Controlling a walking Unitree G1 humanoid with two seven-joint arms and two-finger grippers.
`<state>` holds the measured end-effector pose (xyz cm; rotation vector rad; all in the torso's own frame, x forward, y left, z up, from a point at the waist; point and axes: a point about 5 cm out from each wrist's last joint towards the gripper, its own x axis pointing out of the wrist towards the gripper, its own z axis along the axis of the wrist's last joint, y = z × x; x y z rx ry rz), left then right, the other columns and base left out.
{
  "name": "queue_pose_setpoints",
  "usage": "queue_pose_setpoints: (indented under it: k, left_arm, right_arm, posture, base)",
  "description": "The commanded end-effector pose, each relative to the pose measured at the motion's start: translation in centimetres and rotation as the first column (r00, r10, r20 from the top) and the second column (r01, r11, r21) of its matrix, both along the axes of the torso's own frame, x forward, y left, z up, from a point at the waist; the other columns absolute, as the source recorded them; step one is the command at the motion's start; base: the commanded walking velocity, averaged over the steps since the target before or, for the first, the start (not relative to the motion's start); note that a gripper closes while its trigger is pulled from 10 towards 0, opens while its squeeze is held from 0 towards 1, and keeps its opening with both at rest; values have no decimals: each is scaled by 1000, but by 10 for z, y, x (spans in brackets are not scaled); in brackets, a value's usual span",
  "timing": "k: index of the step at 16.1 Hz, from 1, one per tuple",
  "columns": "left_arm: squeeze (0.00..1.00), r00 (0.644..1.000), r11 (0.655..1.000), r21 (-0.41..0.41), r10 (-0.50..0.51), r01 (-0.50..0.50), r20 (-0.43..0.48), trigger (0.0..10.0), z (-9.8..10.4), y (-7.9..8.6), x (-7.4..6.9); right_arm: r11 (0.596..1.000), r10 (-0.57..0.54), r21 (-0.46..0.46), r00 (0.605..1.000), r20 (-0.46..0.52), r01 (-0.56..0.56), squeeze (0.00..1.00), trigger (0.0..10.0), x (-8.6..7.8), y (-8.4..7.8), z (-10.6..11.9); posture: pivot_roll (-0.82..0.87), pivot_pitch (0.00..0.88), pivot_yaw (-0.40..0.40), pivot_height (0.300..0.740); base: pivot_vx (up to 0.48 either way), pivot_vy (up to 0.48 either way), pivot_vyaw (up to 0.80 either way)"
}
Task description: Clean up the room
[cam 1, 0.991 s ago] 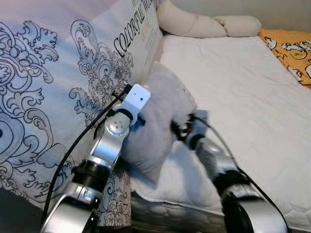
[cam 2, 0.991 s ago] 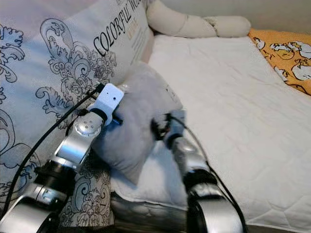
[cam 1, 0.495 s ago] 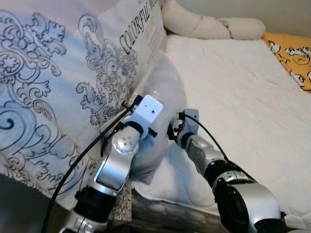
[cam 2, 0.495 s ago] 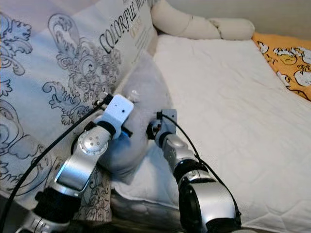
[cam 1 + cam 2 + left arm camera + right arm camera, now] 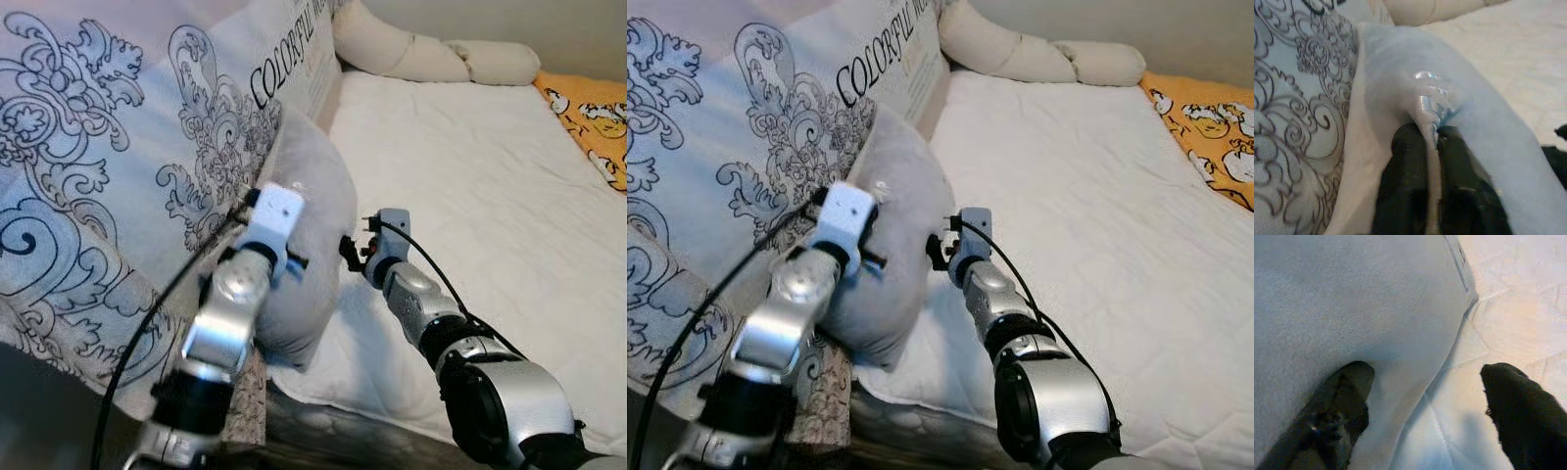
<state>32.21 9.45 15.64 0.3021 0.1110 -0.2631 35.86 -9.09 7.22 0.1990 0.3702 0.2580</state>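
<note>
A soft grey pillow [image 5: 312, 201] stands on edge at the left side of the white mattress [image 5: 480, 186], leaning against a big cushion with a grey scroll pattern [image 5: 118, 176]. My left gripper [image 5: 1432, 136] is shut on a pinched fold of the grey pillow's cover near the middle of its face. My right gripper [image 5: 1425, 396] is open low at the pillow's right side. One of its fingers [image 5: 1344, 399] rests against the grey fabric, the other [image 5: 1513, 406] hangs over the mattress sheet.
The patterned cushion bears the printed word "COLORFUL" and takes up the left side. A cream bolster [image 5: 416, 59] lies along the far end of the bed. An orange printed blanket [image 5: 598, 113] lies at the far right. The mattress's front edge [image 5: 343, 411] is close below my arms.
The grey pillow has swung up and left, closer against the patterned cushion, still in my left gripper. My right arm has stretched forward, its gripper now at the pillow's edge. The camera shifted slightly.
</note>
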Motion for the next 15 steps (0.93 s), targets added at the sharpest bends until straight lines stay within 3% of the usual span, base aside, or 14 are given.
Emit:
queue_pose_setpoints:
  k: [1, 4, 6, 8, 10, 11, 12, 15]
  left_arm:
    - [1000, 998, 999, -18, -31, 32, 51, 10000, 11, 3, 6]
    - [1000, 981, 996, 14, -91, 90, 172, 10000, 30, 5, 8]
    - [1000, 946, 990, 98, -126, 101, 299, 10000, 42, 9, 8]
    - [1000, 913, 989, 64, -147, 132, 381, 10000, 55, 9, 7]
    - [906, 902, 988, 4, -145, 156, 407, 10000, 63, 8, 6]
    - [635, 919, 970, -163, -108, 181, 380, 10000, 68, 6, 5]
    - [0, 931, 909, -365, -63, 203, 361, 10000, 75, 4, 0]
    - [0, 929, 872, -443, -36, 209, 368, 10000, 74, 4, -10]
  right_arm:
    - [999, -18, 44, 999, 26, 17, 1000, 10000, -1, -6, -1]
    - [993, -23, 121, 998, 65, 15, 1000, 10000, -7, -18, -7]
    - [983, -63, 180, 990, 123, 40, 1000, 10000, -15, -28, -11]
    - [970, -122, 229, 975, 188, 78, 1000, 10000, -22, -39, -9]
    - [960, -169, 258, 957, 237, 106, 1000, 10000, -27, -46, -3]
    - [956, -222, 249, 937, 271, 155, 1000, 10000, -35, -54, 1]
    - [942, -306, 235, 900, 309, 239, 1000, 10000, -52, -64, 10]
    - [949, -304, 196, 884, 354, 248, 1000, 10000, -72, -66, 25]
  posture:
    - [82, 0, -27, 740]
    - [73, 0, -18, 740]
    - [57, 0, -7, 740]
    - [41, 0, 2, 740]
    - [36, 0, 5, 740]
    - [15, 0, 11, 740]
    - [7, 0, 6, 740]
    - [2, 0, -8, 740]
  base:
    - [0, 0, 0]
    - [0, 0, 0]
    - [0, 0, 0]
    - [0, 0, 0]
    - [0, 0, 0]
    - [0, 0, 0]
    - [0, 0, 0]
    - [0, 0, 0]
